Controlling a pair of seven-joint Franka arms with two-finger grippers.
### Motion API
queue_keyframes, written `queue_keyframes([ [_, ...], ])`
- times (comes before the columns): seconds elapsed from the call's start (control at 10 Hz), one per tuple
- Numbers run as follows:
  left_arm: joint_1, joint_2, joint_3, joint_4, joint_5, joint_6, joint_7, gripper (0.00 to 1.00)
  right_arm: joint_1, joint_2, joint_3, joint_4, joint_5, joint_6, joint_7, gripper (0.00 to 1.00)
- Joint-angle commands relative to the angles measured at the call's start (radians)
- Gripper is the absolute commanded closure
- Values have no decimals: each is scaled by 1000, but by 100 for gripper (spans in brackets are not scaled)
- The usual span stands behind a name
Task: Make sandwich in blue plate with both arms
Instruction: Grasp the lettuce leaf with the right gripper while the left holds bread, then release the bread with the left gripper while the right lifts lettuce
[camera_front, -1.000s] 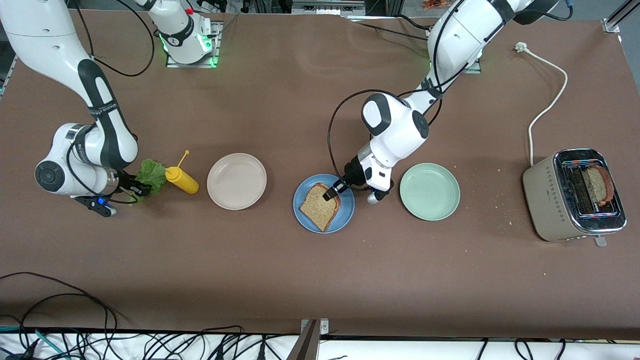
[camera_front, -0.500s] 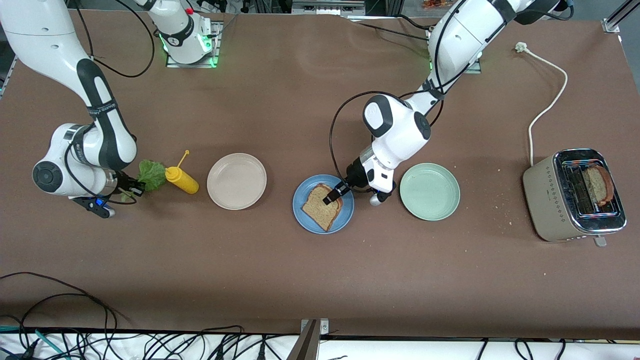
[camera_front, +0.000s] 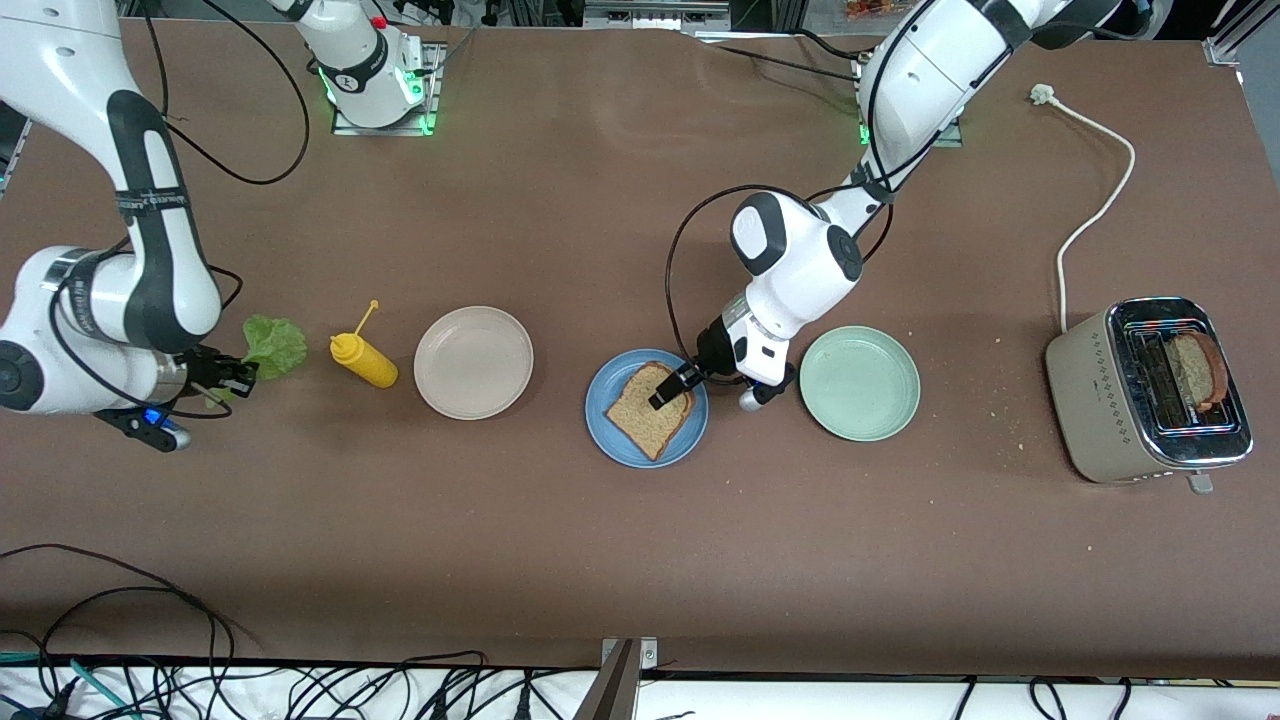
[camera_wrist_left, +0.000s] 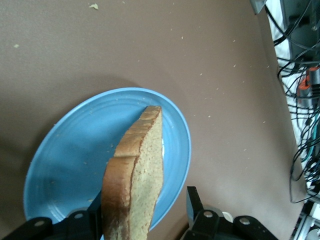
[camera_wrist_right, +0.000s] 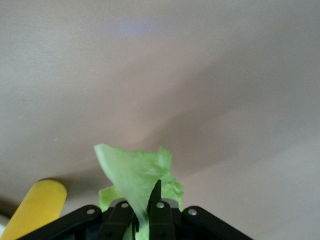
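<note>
Brown desk (camera_front: 560, 560), front view: blue plate (camera_front: 622, 437) near the middle, one brown toast slice (camera_front: 652, 412) on it. Left tool (camera_front: 672, 386) sits over the plate edge and the toast's corner, fingers parted. Pale green plate (camera_front: 859, 383) just beside the blue one toward the left arm's end; beige plate (camera_front: 473, 362) toward the right arm's end. Yellow squeeze bottle (camera_front: 364, 361) lies beside the beige plate. Right tool (camera_front: 222, 373) is up over the desk past the bottle at the right arm's end, clamped on a green lettuce leaf (camera_front: 272, 345). Toaster (camera_front: 1150, 389) at the left arm's end, second slice (camera_front: 1195, 370) in its slot, white cord (camera_front: 1095, 205) trailing off.

Left wrist view: toast (camera_wrist_left: 136, 187) seen edge-on over the plate (camera_wrist_left: 75, 165), one finger (camera_wrist_left: 193, 202) standing clear of the crumb face, the other against the crust; jaws apart.

Right wrist view: fingers (camera_wrist_right: 159, 207) pinched together on the lettuce (camera_wrist_right: 137, 177), bottle (camera_wrist_right: 35, 207) at the corner, bare desk (camera_wrist_right: 200, 75) below.
</note>
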Motion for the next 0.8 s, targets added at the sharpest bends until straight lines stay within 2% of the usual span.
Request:
queue_keyframes([
  [0.0,-10,-52,43,-42,69,-85,2,26,-1,-2,-2,200,3,-290,-10,100],
  [0.2,-28,-85,88,-53,110,-165,-4,23,1,-22,2,280,3,-417,-6,100],
  [0.4,-48,-119,133,-62,126,-255,-4,22,2,-62,24,309,3,-492,-1,100],
  [0.5,-64,-135,170,-62,174,-316,-27,21,2,-82,35,311,3,-504,-1,100],
  [0.7,-71,-145,210,-46,423,-415,-184,13,2,-109,57,311,3,-530,-1,100],
])
